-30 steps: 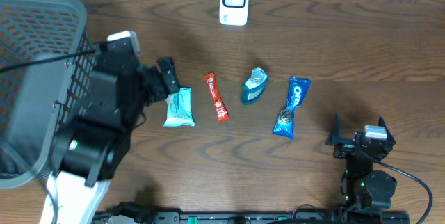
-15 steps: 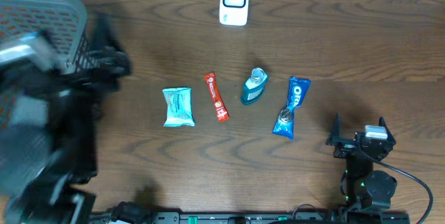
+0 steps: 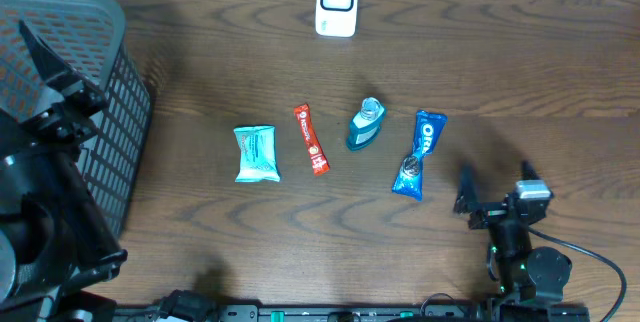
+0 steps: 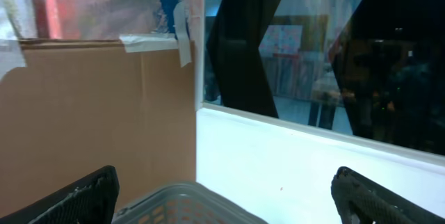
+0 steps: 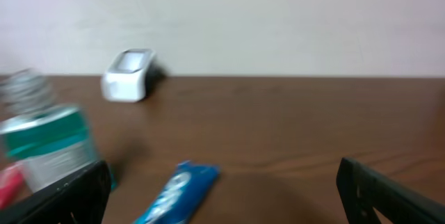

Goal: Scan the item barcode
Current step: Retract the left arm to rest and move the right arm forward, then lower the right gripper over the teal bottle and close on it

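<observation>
Four items lie in a row mid-table: a teal packet (image 3: pixel 256 152), a red stick pack (image 3: pixel 311 139), a teal bottle (image 3: pixel 366 124) and a blue cookie packet (image 3: pixel 419 154). A white scanner (image 3: pixel 337 3) stands at the far edge. My left gripper (image 3: pixel 55 82) is open over the grey basket (image 3: pixel 110 22), empty and far from the items. The left wrist view shows its open gripper (image 4: pixel 222 182) above the basket rim (image 4: pixel 184 193). My right gripper (image 3: pixel 494 184) is open and empty, right of the cookie packet. The right wrist view shows the cookie packet (image 5: pixel 177 193), bottle (image 5: pixel 45 140) and scanner (image 5: pixel 128 74) ahead of its gripper (image 5: pixel 222 172).
The basket fills the table's left end, with the bulky left arm (image 3: pixel 40 222) over and beside it. A cardboard panel (image 4: pixel 97 106) and a white wall (image 4: pixel 292 168) stand beyond the table.
My left arm has swung left, away from the teal packet, to over the basket. The right gripper has shifted slightly left toward the cookie packet. The items have not moved.
</observation>
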You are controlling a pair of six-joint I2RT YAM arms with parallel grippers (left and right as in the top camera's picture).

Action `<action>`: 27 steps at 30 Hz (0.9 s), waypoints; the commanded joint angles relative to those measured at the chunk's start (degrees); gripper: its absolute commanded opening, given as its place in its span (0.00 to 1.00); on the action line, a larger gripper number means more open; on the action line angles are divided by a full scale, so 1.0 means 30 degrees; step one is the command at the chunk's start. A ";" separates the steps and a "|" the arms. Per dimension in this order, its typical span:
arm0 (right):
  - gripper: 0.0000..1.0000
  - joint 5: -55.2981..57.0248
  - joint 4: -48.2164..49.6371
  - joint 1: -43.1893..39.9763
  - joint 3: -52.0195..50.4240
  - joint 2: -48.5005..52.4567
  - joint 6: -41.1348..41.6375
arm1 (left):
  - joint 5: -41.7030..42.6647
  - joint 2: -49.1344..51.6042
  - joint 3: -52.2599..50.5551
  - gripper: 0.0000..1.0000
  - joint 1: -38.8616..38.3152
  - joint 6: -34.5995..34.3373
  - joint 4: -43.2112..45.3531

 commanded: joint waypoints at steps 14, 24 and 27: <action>0.99 -0.5144 -1.0375 -0.0066 1.5322 1.3806 -0.2863 | 0.3526 -0.8087 -0.2878 0.98 0.3002 -0.0219 0.0189; 0.99 -0.8284 -1.7879 0.0051 2.2097 1.9343 -0.2900 | 0.5617 -0.8816 -0.2601 0.98 0.3002 -0.0131 -0.1749; 0.99 -0.9384 -1.7726 0.0452 2.2068 1.9999 -0.4167 | 0.5727 -0.9311 -0.2747 0.98 0.3009 -0.0131 -0.1763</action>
